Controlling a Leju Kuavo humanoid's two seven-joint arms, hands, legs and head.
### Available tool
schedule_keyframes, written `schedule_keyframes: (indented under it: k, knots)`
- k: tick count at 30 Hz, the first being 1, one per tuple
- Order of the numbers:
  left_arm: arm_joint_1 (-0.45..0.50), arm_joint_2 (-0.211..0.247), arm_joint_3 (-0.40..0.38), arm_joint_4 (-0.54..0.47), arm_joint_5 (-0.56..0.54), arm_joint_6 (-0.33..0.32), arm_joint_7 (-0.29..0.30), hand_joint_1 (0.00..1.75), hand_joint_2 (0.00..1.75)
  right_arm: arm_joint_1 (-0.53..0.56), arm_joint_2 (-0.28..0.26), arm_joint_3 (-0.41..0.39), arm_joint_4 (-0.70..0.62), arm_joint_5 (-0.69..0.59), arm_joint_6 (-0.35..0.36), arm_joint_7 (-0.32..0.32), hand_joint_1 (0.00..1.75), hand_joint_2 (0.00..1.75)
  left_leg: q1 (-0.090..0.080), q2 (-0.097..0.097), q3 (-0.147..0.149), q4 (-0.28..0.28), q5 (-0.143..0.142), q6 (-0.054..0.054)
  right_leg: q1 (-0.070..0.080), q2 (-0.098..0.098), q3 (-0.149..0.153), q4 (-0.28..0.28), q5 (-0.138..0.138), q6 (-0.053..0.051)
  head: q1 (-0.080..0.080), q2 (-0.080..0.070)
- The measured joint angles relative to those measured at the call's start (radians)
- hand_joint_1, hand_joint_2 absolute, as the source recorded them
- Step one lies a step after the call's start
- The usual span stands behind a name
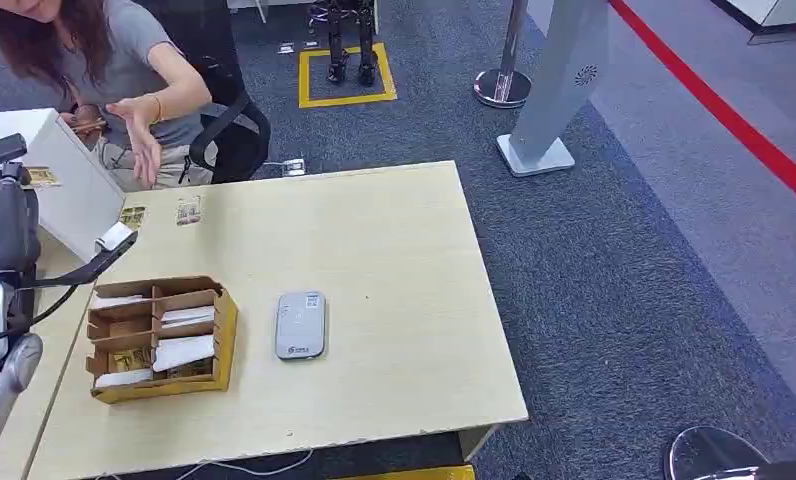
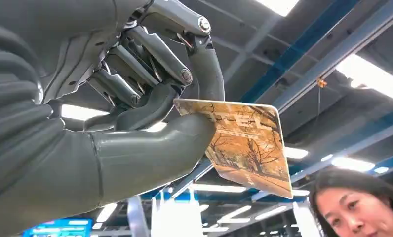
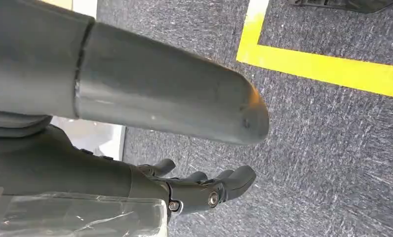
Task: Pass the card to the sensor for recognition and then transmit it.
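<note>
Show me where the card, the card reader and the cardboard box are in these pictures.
card (image 2: 249, 148), left wrist view, on its printed orange face.
card reader (image 1: 301, 325), head view, on its grey top.
cardboard box (image 1: 226, 330), head view, on its right wall.

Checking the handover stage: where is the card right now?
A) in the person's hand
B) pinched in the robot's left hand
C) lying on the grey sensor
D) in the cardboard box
B: the left hand pinches the card between thumb and finger, raised toward the ceiling.
</note>
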Motion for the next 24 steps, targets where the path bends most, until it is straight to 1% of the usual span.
schedule_keyframes:
  k: [5, 9, 13, 19, 20, 21, 22, 23, 24]
  knots:
    - [-0.039, -0.011, -0.006, 0.044, 0.0, 0.024, -0.037, 1.75, 1.75, -0.001, 0.001, 0.01, 0.001, 0.0, 0.001, 0.0, 0.0, 0.0, 0.0, 0.0, 0.0, 0.0, 0.0, 0.0, 0.0, 0.0, 0.0, 0.0, 0.0, 0.0, 0.0, 0.0]
    - [-0.068, -0.037, -0.009, 0.076, 0.0, 0.051, -0.066, 1.75, 1.75, -0.003, 0.003, 0.022, 0.003, -0.001, 0.002, 0.0, 0.0, 0.0, 0.0, 0.0, 0.0, 0.0, 0.0, 0.0, 0.0, 0.0, 0.0, 0.0, 0.0, 0.0, 0.0, 0.0]
    - [-0.083, -0.059, -0.011, 0.096, 0.0, 0.06, -0.068, 1.75, 1.75, -0.003, 0.004, 0.024, 0.003, -0.003, 0.002, 0.0, 0.0, 0.0, 0.0, 0.0, 0.0, 0.0, 0.0, 0.0, 0.0, 0.0, 0.0, 0.0, 0.0, 0.0, 0.0, 0.0]
    - [-0.085, -0.08, -0.012, 0.115, 0.0, 0.082, -0.078, 1.75, 1.75, 0.002, 0.004, 0.024, 0.003, -0.003, 0.002, 0.002, 0.0, 0.0, 0.0, 0.0, 0.0, 0.0, 0.0, 0.0, 0.0, 0.0, 0.0, 0.0, 0.0, 0.0, 0.0, 0.0]
    - [-0.085, -0.083, -0.012, 0.118, 0.0, 0.088, -0.081, 1.38, 1.75, 0.005, 0.004, 0.024, 0.003, -0.003, 0.002, 0.003, 0.0, 0.0, 0.0, 0.0, 0.0, 0.0, 0.0, 0.0, 0.0, 0.0, 0.0, 0.0, 0.0, 0.0, 0.0, 0.0]
    - [-0.085, -0.086, -0.012, 0.121, 0.0, 0.09, -0.084, 0.82, 1.75, 0.006, 0.004, 0.024, 0.003, -0.003, 0.002, 0.003, 0.0, 0.0, 0.0, 0.0, 0.0, 0.0, 0.0, 0.0, 0.0, 0.0, 0.0, 0.0, 0.0, 0.0, 0.0, 0.0]
    - [-0.085, -0.089, -0.012, 0.124, 0.0, 0.091, -0.087, 0.82, 1.75, 0.008, 0.004, 0.024, 0.003, -0.003, 0.002, 0.003, 0.0, 0.0, 0.0, 0.0, 0.0, 0.0, 0.0, 0.0, 0.0, 0.0, 0.0, 0.0, 0.0, 0.0, 0.0, 0.0]
    - [-0.085, -0.092, -0.012, 0.126, 0.0, 0.097, -0.089, 0.0, 1.75, 0.009, 0.004, 0.024, 0.003, -0.003, 0.002, 0.003, 0.0, 0.0, 0.0, 0.0, 0.0, 0.0, 0.0, 0.0, 0.0, 0.0, 0.0, 0.0, 0.0, 0.0, 0.0, 0.0]
    - [-0.085, -0.095, -0.012, 0.128, 0.0, 0.103, -0.092, 0.0, 1.75, 0.01, 0.004, 0.024, 0.003, -0.003, 0.002, 0.003, 0.0, 0.0, 0.0, 0.0, 0.0, 0.0, 0.0, 0.0, 0.0, 0.0, 0.0, 0.0, 0.0, 0.0, 0.0, 0.0]
